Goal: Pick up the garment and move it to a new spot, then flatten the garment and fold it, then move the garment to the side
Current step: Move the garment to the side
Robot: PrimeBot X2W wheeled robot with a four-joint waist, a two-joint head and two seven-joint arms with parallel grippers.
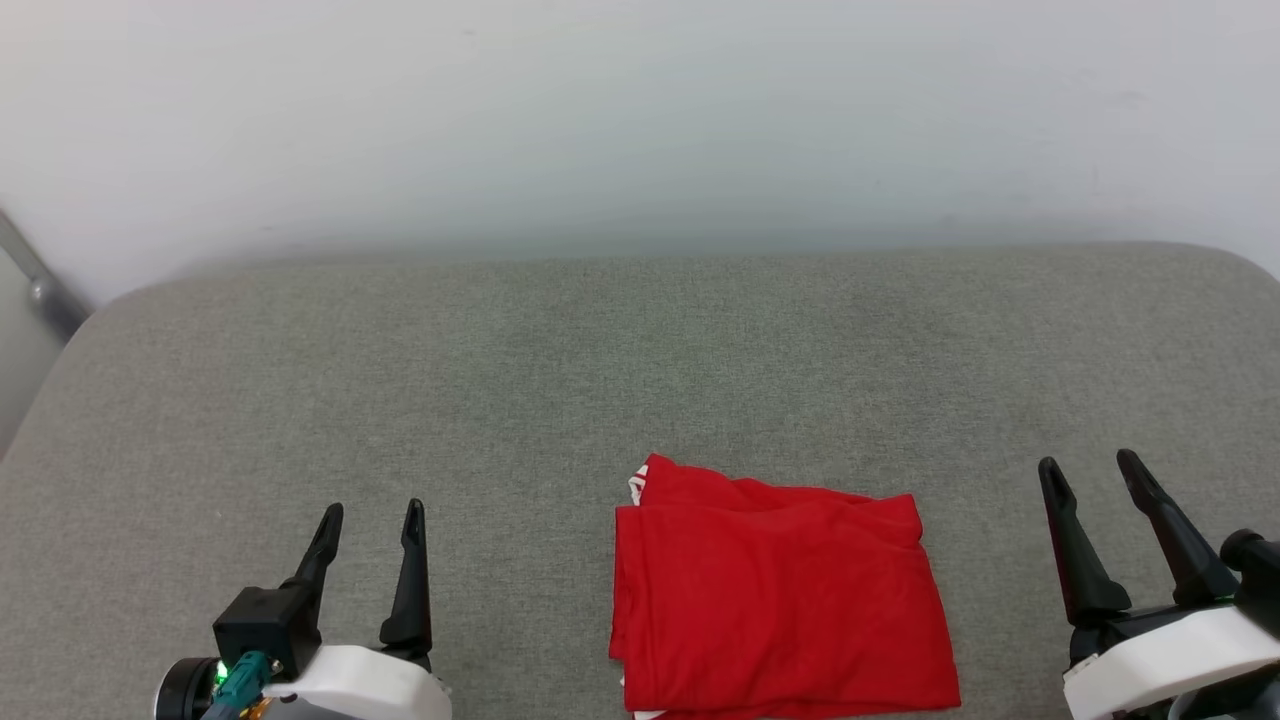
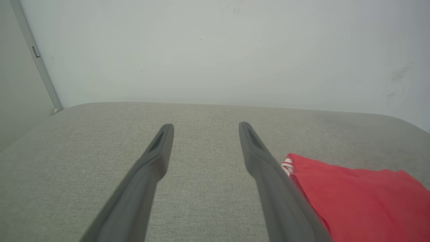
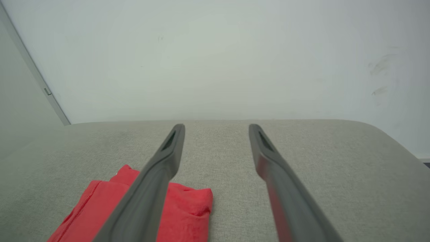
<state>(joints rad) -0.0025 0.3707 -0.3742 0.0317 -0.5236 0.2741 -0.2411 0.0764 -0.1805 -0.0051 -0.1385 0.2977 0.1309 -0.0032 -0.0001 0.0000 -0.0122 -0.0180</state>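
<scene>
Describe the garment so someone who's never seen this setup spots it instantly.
A wide grey padded surface runs up to a pale wall. Near its front edge, between the left fingers and the right fingers, lies the garment, folded into a red rectangle. Its bright red stands out against the grey, and red-and-white striped trim peeks from its far left corner.

Light is bright, soft and even, probably from overhead, and casts no hard shadows. The wall (image 1: 640,100) is washed pale with a faint green cast, and it hazes where it meets the far edge of the cushion (image 1: 500,350). The garment (image 1: 780,600) shows saturated red without glare, with thin shade along its folds. In the wrist views the left gripper (image 2: 206,125) and right gripper (image 3: 217,126) blur toward the lens, and the cushion's far edge bows.
</scene>
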